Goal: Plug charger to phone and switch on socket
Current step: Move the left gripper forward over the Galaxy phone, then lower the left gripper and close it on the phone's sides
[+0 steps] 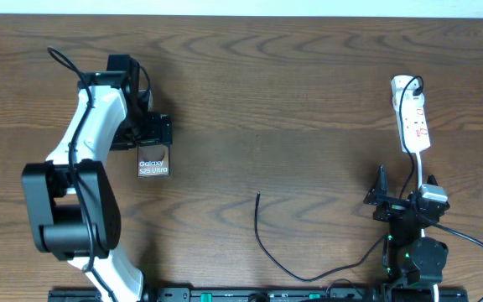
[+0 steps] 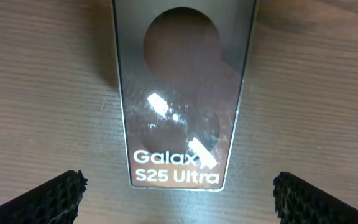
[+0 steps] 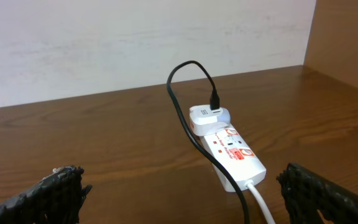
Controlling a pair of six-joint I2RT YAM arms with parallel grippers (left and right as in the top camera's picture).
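Note:
The phone lies flat on the table at the left, showing white "Galaxy S25 Ultra" text. In the left wrist view the phone lies just ahead of my open, empty left gripper, whose fingers sit wide apart on either side. In the overhead view the left gripper is at the phone's far end. The charger cable's plug tip lies loose mid-table. The white socket lies at the far right. My right gripper is open and empty, short of the socket.
A white adapter with the black cable sits in the socket's far end. The socket's white cord runs back toward the right arm. The charger cable curves along the table's front edge. A pale wall stands behind the table.

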